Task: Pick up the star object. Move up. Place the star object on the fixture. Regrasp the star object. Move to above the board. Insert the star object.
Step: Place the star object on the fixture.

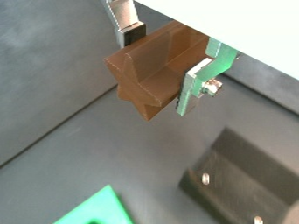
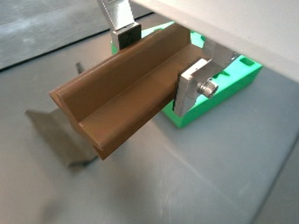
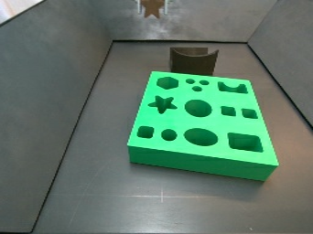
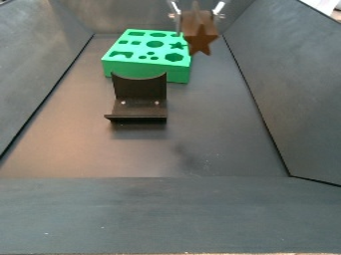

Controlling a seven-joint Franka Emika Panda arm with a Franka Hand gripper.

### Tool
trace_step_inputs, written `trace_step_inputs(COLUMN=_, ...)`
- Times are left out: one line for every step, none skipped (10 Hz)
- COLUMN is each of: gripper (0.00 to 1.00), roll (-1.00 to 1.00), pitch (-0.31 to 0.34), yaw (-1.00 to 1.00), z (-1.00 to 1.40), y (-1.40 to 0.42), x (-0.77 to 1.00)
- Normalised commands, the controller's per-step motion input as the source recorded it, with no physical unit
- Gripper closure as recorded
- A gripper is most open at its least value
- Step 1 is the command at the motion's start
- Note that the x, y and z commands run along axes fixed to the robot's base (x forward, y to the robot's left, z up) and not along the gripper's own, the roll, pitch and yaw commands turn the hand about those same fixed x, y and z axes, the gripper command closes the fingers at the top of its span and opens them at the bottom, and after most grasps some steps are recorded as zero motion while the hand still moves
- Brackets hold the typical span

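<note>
The star object is a brown wooden star-shaped prism, and my gripper is shut on it, a silver finger pressing each side. In both wrist views it juts out from between the fingers. Both side views show the star object hanging high in the air under the gripper, above the middle part of the bin. The dark fixture stands on the floor just beyond the green board. A star-shaped hole sits in the board's top face.
Dark sloping walls enclose the grey floor. The fixture and the board stand close together along the bin's middle line. In the wrist views, the fixture and the board lie below the held piece.
</note>
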Motion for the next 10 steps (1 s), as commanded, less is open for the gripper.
trace_step_inputs(gripper=1.00, roll=-0.09, pitch=0.123, yaw=-0.01, z=-0.05, y=-0.40, x=1.00)
trace_step_inputs(gripper=1.00, roll=-0.07, pitch=0.123, yaw=0.00, z=-0.04, y=-0.32, x=1.00)
trace_step_inputs(gripper=1.00, roll=-0.05, pitch=0.129, yaw=0.01, z=-0.03, y=-0.26, x=1.00)
trace_step_inputs(gripper=1.00, roll=-0.03, pitch=0.137, yaw=0.01, z=-0.02, y=-0.21, x=1.00)
trace_step_inputs(gripper=1.00, roll=-0.01, pitch=0.145, yaw=0.01, z=-0.02, y=-0.16, x=1.00)
trace_step_inputs(gripper=1.00, roll=0.02, pitch=0.155, yaw=0.01, z=-0.01, y=-0.10, x=0.92)
trace_step_inputs(gripper=1.00, roll=0.03, pitch=0.160, yaw=0.01, z=0.00, y=-0.06, x=0.83)
trace_step_inputs(gripper=1.00, roll=0.04, pitch=0.165, yaw=0.01, z=0.00, y=-0.04, x=0.75)
trace_step_inputs(gripper=1.00, roll=-1.00, pitch=-0.047, yaw=0.00, z=0.33, y=0.80, x=0.96)
trace_step_inputs(gripper=1.00, roll=-1.00, pitch=-0.039, yaw=-0.01, z=0.30, y=0.77, x=0.85)
